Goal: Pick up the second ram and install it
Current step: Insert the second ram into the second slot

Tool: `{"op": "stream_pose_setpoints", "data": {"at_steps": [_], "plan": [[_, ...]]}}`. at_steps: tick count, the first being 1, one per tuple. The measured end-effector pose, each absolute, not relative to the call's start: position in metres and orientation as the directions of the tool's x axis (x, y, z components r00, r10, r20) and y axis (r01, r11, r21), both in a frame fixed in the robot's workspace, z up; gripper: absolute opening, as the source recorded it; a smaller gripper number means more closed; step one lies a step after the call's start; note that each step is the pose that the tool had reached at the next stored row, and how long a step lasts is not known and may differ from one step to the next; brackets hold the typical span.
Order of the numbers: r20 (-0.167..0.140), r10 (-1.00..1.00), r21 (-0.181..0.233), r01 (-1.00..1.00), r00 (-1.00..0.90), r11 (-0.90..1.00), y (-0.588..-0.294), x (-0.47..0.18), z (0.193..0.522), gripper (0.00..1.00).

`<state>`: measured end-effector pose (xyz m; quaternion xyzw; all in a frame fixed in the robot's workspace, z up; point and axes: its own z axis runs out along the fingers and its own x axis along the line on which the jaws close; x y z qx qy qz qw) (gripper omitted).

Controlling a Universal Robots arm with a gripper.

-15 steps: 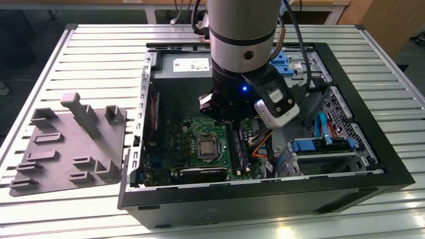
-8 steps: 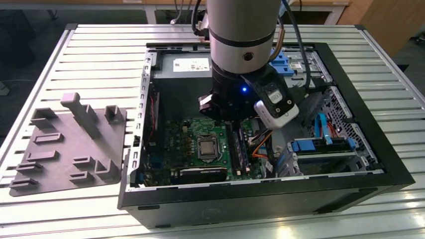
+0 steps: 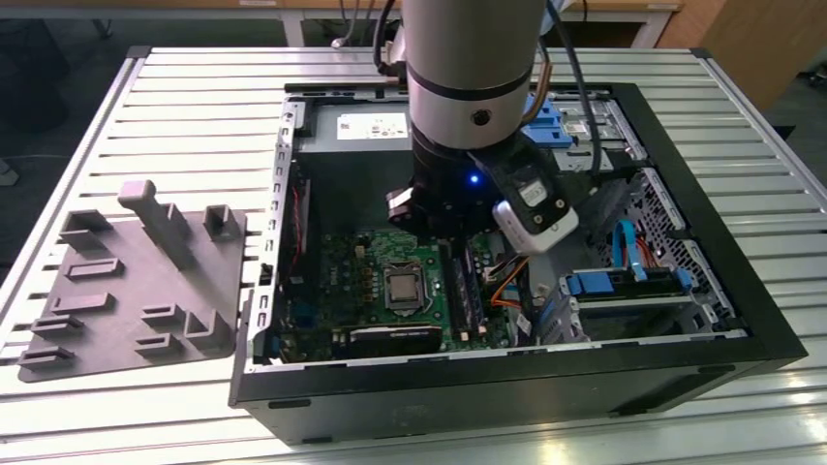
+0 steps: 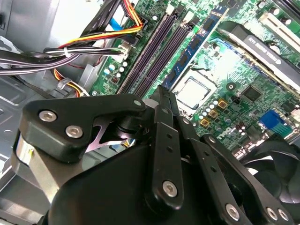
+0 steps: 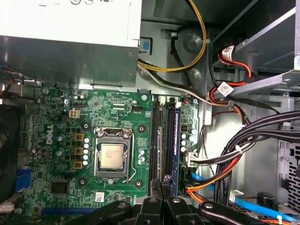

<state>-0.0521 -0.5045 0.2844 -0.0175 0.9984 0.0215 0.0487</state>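
Observation:
In the exterior view my gripper [image 3: 450,247] reaches down inside the open computer case [image 3: 517,387], just above the green motherboard [image 3: 375,262]. In both wrist views the gripper [image 5: 161,183] [image 4: 164,93] has its fingers drawn together with nothing between them. The black memory slots [image 5: 165,140] [image 4: 150,51] lie between the processor socket [image 5: 112,157] and a blue-edged stick [image 5: 176,140] that sits in an outer slot.
Bundled cables [image 5: 243,140] and a metal drive cage [image 3: 633,291] crowd the side of the slots away from the socket. The power supply [image 5: 70,42] sits beyond the board. A black fan [image 4: 276,164] is close by. A pale grey moulded tray [image 3: 130,291] lies outside the case at the exterior view's left.

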Motion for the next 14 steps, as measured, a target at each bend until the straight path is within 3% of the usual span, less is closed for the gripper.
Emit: {"op": "stream_pose_setpoints", "data": {"at_steps": [14], "plan": [[-0.098,-0.005,0.041,-0.009,-0.995,0.999,-0.5005,-0.0521,0.2746,0.11]]}}
